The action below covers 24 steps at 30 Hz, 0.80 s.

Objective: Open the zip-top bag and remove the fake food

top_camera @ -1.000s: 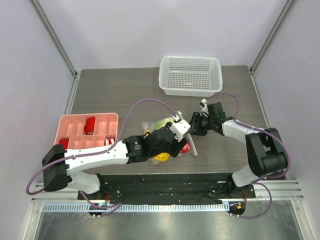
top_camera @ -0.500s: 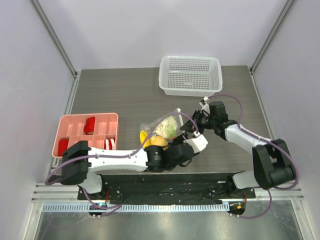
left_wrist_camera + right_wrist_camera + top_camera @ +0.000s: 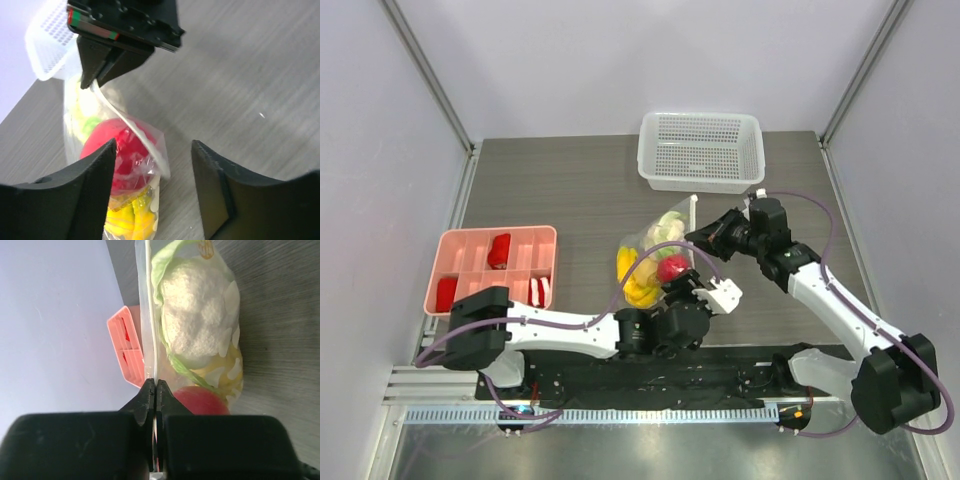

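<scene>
The zip-top bag (image 3: 655, 250) lies mid-table with the fake food inside: white cauliflower (image 3: 195, 315), a red round fruit (image 3: 112, 145) and yellow pieces (image 3: 130, 220). My right gripper (image 3: 708, 237) is shut on the bag's zip edge and holds that edge up; its fingers pinch the strip in the right wrist view (image 3: 156, 390) and show in the left wrist view (image 3: 95, 75). My left gripper (image 3: 152, 165) is open, and the bag's near corner lies between its fingers, untouched. In the top view the left gripper (image 3: 680, 290) sits just in front of the bag.
A white perforated basket (image 3: 700, 150) stands at the back. A pink tray (image 3: 470, 250) with red and white pieces sits at the left; it also shows in the right wrist view (image 3: 127, 347). The left arm lies along the near edge.
My left arm has moved only a little and is still at the bag, open. My right gripper has lifted the bag's zip edge up.
</scene>
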### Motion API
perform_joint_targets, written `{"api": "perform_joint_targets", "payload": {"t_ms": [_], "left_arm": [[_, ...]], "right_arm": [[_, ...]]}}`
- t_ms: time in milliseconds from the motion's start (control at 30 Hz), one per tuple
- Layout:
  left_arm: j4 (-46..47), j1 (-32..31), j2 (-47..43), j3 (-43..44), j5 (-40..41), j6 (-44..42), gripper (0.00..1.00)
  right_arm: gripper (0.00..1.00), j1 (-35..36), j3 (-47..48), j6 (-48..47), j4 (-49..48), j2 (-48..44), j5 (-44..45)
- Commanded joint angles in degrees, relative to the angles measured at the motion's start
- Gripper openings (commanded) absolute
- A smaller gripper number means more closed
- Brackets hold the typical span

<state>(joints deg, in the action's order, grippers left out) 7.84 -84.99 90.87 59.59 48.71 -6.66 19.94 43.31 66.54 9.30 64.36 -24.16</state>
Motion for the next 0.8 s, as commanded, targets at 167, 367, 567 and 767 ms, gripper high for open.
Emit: {"api": "perform_joint_targets", "payload": {"t_ms": [167,367,567,767], "left_arm": [[11.0,0.2,2.5,0.9,14.1,-4.0,0.35],[8.3,1.1,-0.5,1.1,14.9,-2.4,0.00],[-5.2,6.1,-11.6,-2.2,0.9,11.6,0.00],[-17.8,15.4,-25.9,-5.0,-21.9,16.5,0.00]], "right_arm": [[0.01,4.9,1.4,12.7,-0.1,-5.8,11.5],[0.07,6.7,1.1,11.1,0.6,-7.4,14.3],[0.56,5.2,5.1,-9.5,0.5,-6.0,10.9],[0.87,-0.3,7.1,-33.6,8.4,-9.4,9.5]]}}
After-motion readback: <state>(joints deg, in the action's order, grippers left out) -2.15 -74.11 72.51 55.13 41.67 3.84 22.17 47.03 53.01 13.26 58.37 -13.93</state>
